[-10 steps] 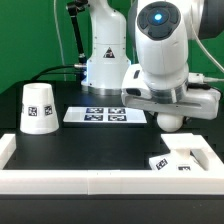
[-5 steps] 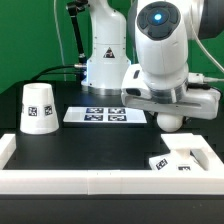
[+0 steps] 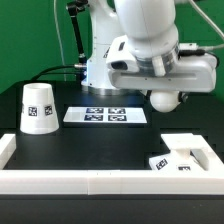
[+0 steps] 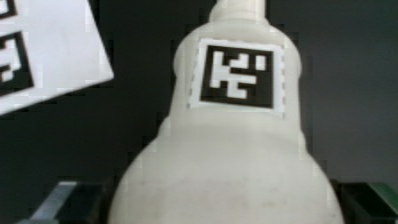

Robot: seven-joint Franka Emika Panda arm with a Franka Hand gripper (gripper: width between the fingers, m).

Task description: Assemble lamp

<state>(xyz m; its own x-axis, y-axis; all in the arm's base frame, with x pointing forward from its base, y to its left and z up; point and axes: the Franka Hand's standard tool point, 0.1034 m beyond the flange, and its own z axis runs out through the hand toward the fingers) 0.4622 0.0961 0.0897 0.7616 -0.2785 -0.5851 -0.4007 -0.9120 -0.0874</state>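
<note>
Bulb (image 4: 214,170) tag (image 4: 240,75), wrist view only

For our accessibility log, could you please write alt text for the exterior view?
The robot's gripper holds the white bulb in the air over a black table. The shade stands at the exterior view's left, the marker board lies mid-table, and the lamp base rests at the exterior view's right, inside a white border.

arm (image 3: 150,35): moved up and toward the exterior view's left.
bulb (image 3: 165,99): now higher above the surface (image 3: 100,150), farther from the base (image 3: 188,152).
</note>
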